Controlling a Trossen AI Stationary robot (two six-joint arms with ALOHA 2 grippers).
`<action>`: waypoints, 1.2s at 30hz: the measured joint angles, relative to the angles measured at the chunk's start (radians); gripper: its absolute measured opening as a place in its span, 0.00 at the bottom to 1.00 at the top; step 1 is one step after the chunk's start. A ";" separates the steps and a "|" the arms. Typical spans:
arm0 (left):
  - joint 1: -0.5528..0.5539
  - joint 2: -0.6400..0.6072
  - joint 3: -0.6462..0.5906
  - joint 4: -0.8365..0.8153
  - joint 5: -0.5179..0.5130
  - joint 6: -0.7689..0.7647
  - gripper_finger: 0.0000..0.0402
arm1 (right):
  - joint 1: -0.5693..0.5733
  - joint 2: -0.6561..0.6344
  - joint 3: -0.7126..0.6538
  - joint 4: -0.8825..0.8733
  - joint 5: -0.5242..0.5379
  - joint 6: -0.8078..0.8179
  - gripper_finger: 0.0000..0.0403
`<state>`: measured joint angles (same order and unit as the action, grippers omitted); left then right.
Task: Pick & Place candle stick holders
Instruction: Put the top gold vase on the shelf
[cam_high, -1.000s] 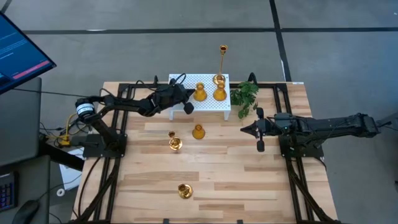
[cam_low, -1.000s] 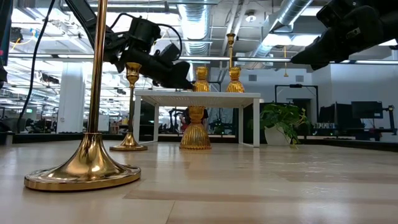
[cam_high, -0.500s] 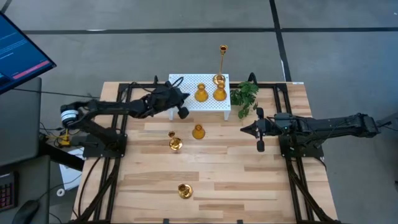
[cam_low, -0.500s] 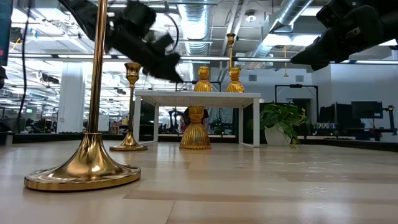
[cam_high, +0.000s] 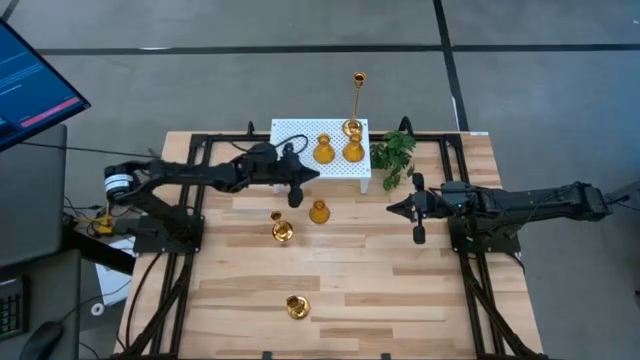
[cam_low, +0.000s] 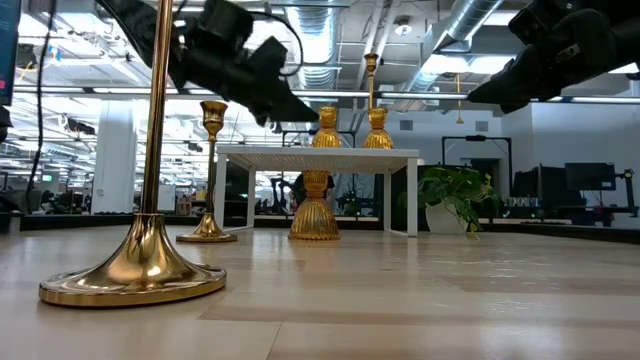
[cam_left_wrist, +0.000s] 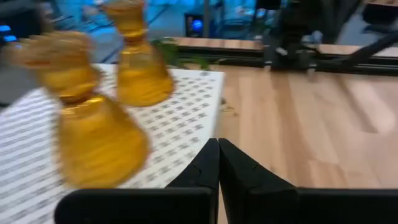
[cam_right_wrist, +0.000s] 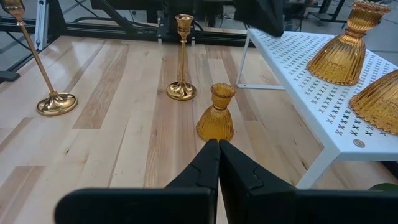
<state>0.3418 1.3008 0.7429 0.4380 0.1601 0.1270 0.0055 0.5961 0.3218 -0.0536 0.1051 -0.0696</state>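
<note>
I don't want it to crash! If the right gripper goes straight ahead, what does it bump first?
Probably the squat gold holder standing alone on the table. It sits right ahead of the right gripper, jaws shut, nothing between.

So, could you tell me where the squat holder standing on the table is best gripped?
Probably at the narrow neck of the squat holder, just under its cup. It stands upright and flares to a wide ribbed base, so a gripper coming from above would likely hold best there.
</note>
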 joint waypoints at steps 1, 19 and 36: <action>0.003 0.025 0.000 0.044 0.031 0.000 0.00 | 0.000 0.000 0.000 0.000 0.000 0.000 0.00; 0.069 0.219 0.132 0.199 0.074 -0.002 0.00 | 0.000 0.000 0.000 0.000 0.000 0.000 0.00; 0.150 0.226 0.139 0.225 0.005 0.006 0.00 | 0.000 0.000 0.000 0.000 0.000 -0.011 0.00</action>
<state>0.4918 1.5272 0.8818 0.6635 0.1650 0.1325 0.0055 0.5961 0.3218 -0.0532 0.1051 -0.0807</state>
